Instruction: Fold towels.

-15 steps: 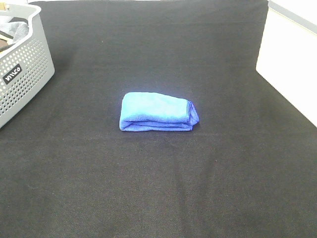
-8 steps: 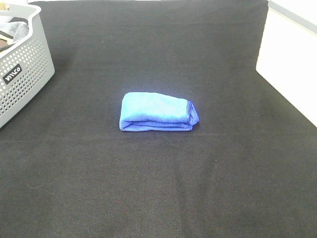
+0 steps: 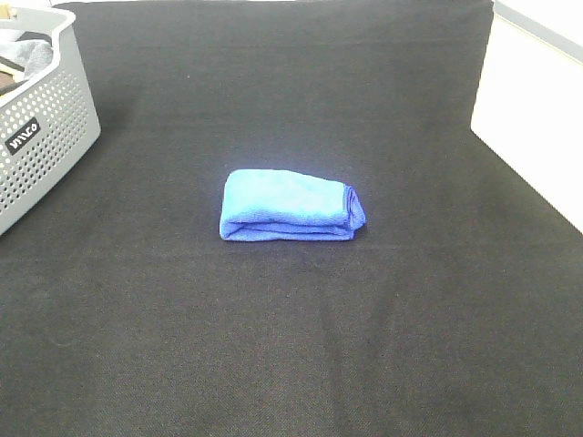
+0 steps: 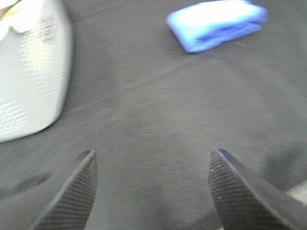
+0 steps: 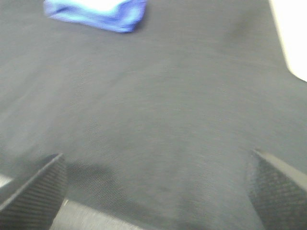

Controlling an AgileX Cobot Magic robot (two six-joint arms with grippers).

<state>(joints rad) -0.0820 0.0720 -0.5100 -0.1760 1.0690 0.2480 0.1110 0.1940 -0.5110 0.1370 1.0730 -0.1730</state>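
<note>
One folded blue towel (image 3: 290, 206) is seen lying mid-table on the black cloth (image 3: 291, 346), well apart from the left gripper (image 4: 152, 184) and right gripper (image 5: 158, 184), the left part open, the right spread wide, both empty

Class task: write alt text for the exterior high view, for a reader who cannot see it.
A blue towel, folded into a compact bundle, lies alone near the middle of a black cloth-covered table. A grey perforated basket holding grey cloth sits at the left edge; no robot arm is in sight.
</note>
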